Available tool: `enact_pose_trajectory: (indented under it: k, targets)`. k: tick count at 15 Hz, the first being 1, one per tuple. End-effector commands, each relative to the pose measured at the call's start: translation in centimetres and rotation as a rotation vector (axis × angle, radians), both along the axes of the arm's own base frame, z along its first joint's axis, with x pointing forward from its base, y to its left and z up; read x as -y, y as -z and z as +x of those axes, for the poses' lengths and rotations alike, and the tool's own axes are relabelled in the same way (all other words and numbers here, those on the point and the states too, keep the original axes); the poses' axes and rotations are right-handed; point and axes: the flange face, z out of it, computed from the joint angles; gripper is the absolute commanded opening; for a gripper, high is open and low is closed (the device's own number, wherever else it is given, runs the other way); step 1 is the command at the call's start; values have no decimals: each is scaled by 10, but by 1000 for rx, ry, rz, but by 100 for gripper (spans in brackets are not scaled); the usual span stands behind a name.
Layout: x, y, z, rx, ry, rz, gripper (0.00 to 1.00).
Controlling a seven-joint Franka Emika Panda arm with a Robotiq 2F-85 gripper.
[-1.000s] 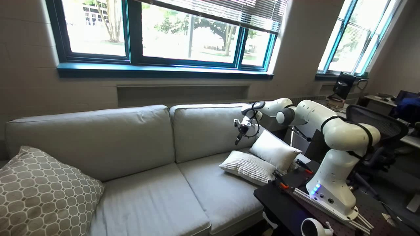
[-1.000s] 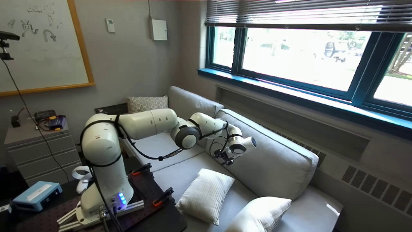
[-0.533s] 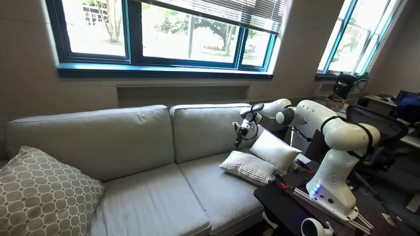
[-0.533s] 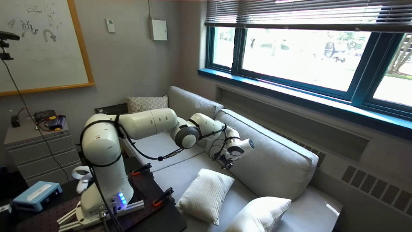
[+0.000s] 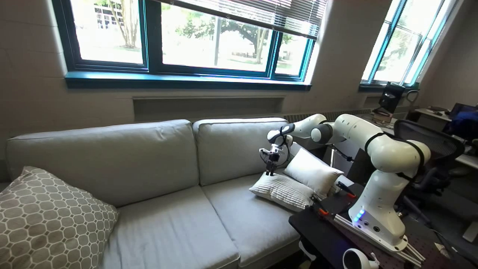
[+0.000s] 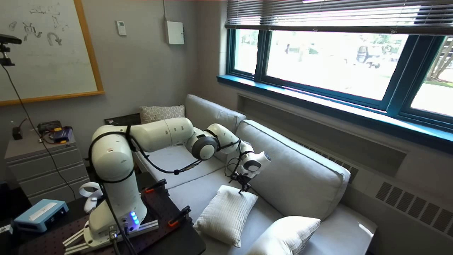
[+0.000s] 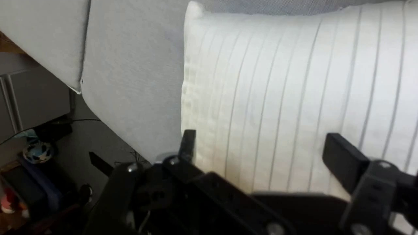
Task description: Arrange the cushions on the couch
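the jaws stand wide apart over the ribbed white throw pillow (image 7: 277, 98), which lies on the light grey two-seat sofa (image 5: 160, 228). in the wrist view the pillow spreads out beneath them, one jaw at its edge and the other over its striped face; whether they touch it i cannot tell. in both exterior views a second white throw pillow (image 5: 313, 172) rests tilted just beside it, apart from the jaws.
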Motion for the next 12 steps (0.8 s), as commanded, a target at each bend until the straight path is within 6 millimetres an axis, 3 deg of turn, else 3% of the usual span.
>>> enact_pose_trajectory:
  k: [1,6,7,8,12]
  targets:
    - [-1,33,-26,-56,51,-64,100]
    - [21,65,-64,-136,130,-73,100]
    - [26,68,-69,-155,147,-80,75]
    - [29,69,-72,-170,163,-84,75]
    - [38,65,-71,-195,212,-104,44]
